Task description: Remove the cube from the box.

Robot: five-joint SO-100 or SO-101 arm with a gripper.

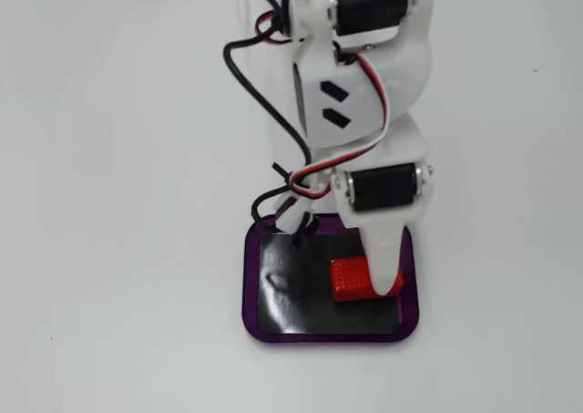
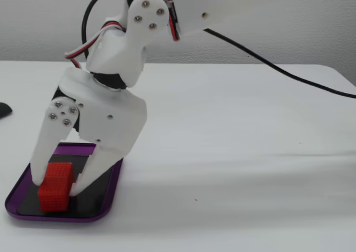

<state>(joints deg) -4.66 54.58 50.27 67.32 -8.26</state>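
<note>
The small red cube (image 1: 348, 279) lies on the black floor of the purple-rimmed box (image 1: 323, 336), at its right side in a fixed view. In another fixed view the cube (image 2: 55, 186) sits near the front of the box (image 2: 67, 217). My white gripper (image 2: 55, 188) reaches down into the box with one finger on each side of the cube, both touching it. The cube still rests on the floor. From above, the gripper (image 1: 378, 281) covers the cube's right end.
The box stands on a plain white table. A small dark object (image 2: 3, 110) lies at the far left edge of the table. Black and red cables (image 1: 264, 112) hang beside the arm. A black cable (image 2: 289, 74) trails off to the right.
</note>
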